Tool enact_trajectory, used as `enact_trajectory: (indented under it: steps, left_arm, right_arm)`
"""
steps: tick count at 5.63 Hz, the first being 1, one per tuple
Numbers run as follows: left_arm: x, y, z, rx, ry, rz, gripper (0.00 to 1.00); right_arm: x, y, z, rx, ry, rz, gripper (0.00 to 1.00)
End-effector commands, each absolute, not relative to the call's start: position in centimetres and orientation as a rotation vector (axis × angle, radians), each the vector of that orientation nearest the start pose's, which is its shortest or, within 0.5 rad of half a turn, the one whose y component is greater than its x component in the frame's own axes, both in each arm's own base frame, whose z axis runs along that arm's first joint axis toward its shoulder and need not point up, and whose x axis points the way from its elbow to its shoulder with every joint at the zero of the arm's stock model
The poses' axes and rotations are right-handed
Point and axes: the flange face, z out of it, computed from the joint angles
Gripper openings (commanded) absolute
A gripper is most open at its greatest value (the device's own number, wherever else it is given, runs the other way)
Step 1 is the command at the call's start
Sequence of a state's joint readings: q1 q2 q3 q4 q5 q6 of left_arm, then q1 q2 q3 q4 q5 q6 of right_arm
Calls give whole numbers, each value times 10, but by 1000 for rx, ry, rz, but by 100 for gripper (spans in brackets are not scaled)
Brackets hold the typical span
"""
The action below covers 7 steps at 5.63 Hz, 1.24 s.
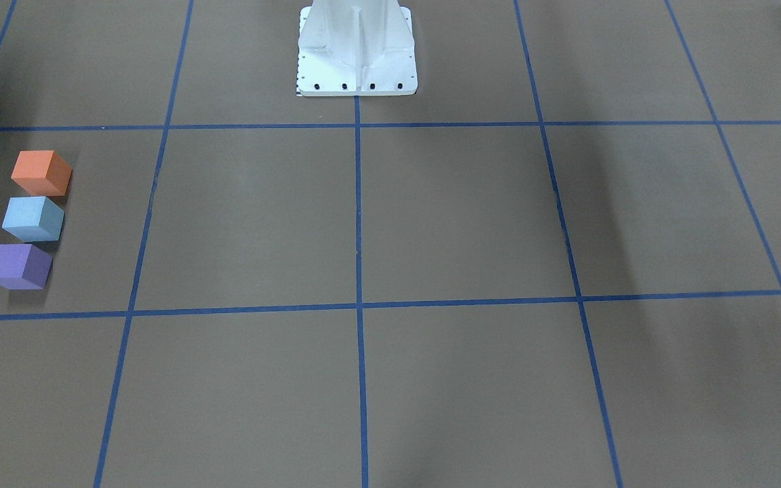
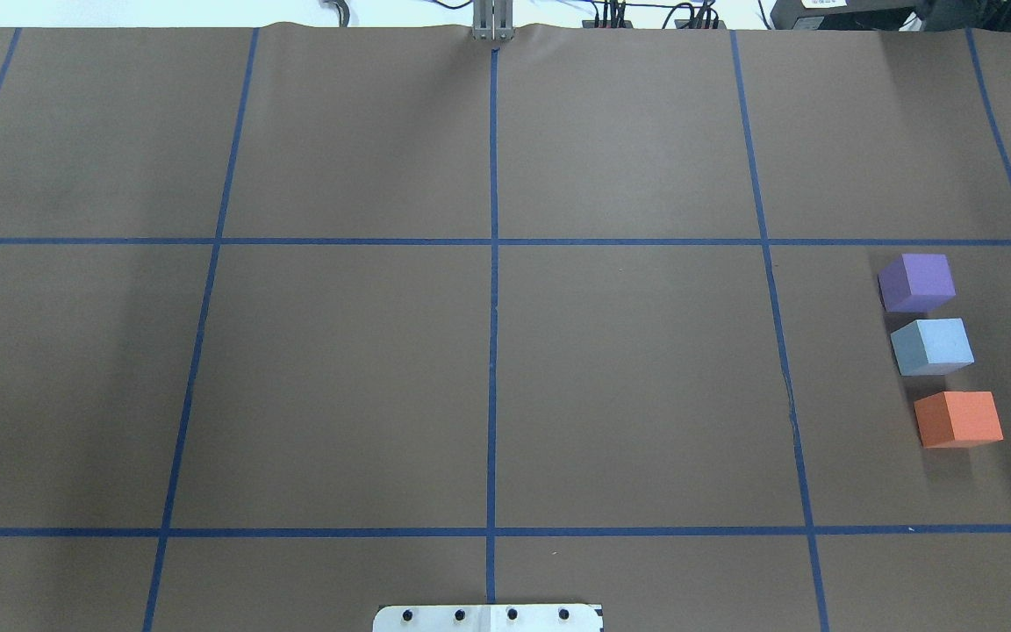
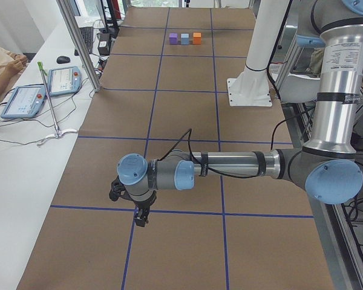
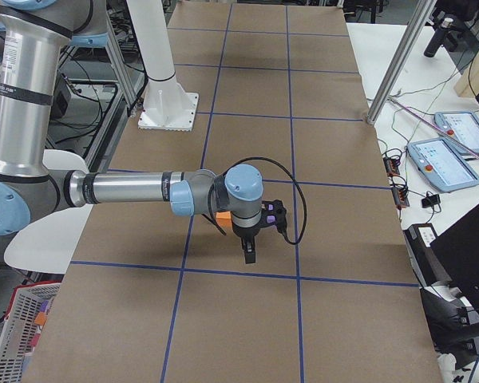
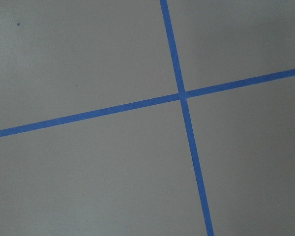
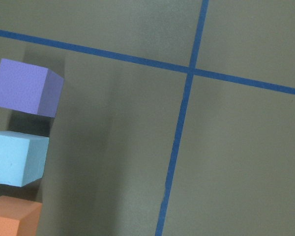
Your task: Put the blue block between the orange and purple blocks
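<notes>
Brown paper (image 2: 347,377) covers the whole table, and blue tape (image 2: 493,351) divides it into large squares. At the robot's edge a white pedestal (image 1: 356,47) is bolted onto the middle tape line. The left arm (image 3: 230,164) stretches low across the table on the robot's left, and the right arm (image 4: 136,188) does the same on its right. Each points its tool downward. The left gripper (image 3: 140,219) hangs over a tape crossing, and its wrist camera sees only paper and tape. The right gripper (image 4: 250,254) hangs near the blocks, which lie at the left edge of its wrist view. Both grippers show only in the side views, so I cannot tell whether their jaws are parted or closed, and neither is seen holding anything. On the robot's right, three cubes stand in a row within one square. The blue block (image 2: 933,346) sits between the orange block (image 2: 959,419) and the purple block (image 2: 916,282), with a narrow gap on each side. The orange one lies nearest the robot.
</notes>
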State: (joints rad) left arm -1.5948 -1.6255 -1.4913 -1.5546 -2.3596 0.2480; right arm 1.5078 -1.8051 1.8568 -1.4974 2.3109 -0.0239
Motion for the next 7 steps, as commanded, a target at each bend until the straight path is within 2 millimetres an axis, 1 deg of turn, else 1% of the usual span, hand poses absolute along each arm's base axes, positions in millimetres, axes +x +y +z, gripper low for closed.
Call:
enact_trajectory:
  steps: [1, 2, 3, 4, 5, 7]
  left_arm:
    - [-75, -488, 688, 45, 792, 186, 100]
    - [-76, -487, 676, 75, 784, 198, 100]
    - [-75, -481, 681, 65, 785, 194, 100]
    - [-75, -482, 672, 88, 782, 205, 100]
    - [-75, -483, 668, 96, 783, 208, 100]
    - [-75, -479, 664, 103, 780, 211, 100]
  right_arm:
    - [44, -401, 621, 94, -738, -118, 100]
    - [44, -401, 621, 92, -738, -115, 100]
    - [43, -403, 619, 95, -739, -116, 100]
    - [43, -403, 619, 97, -741, -116, 100]
    - [43, -403, 619, 97, -741, -116, 100]
    - [43, -405, 617, 101, -743, -118, 100]
